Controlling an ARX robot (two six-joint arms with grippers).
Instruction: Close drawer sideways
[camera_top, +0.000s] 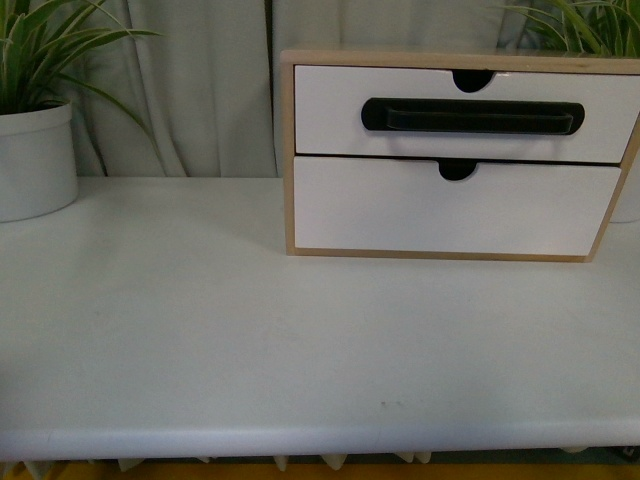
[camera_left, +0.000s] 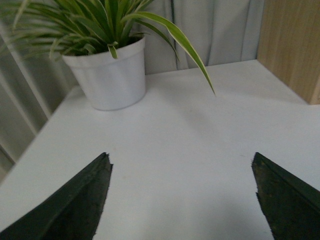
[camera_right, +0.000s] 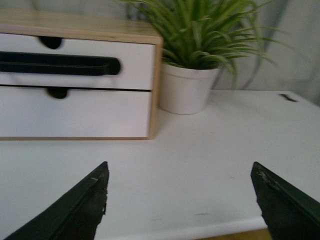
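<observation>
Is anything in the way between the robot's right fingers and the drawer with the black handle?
Nothing visible is. In the right wrist view, only bare white tabletop lies between the open right gripper and the white drawer front with the long black bar handle. The white potted plant stands beside the wooden cabinet, off that path.
</observation>
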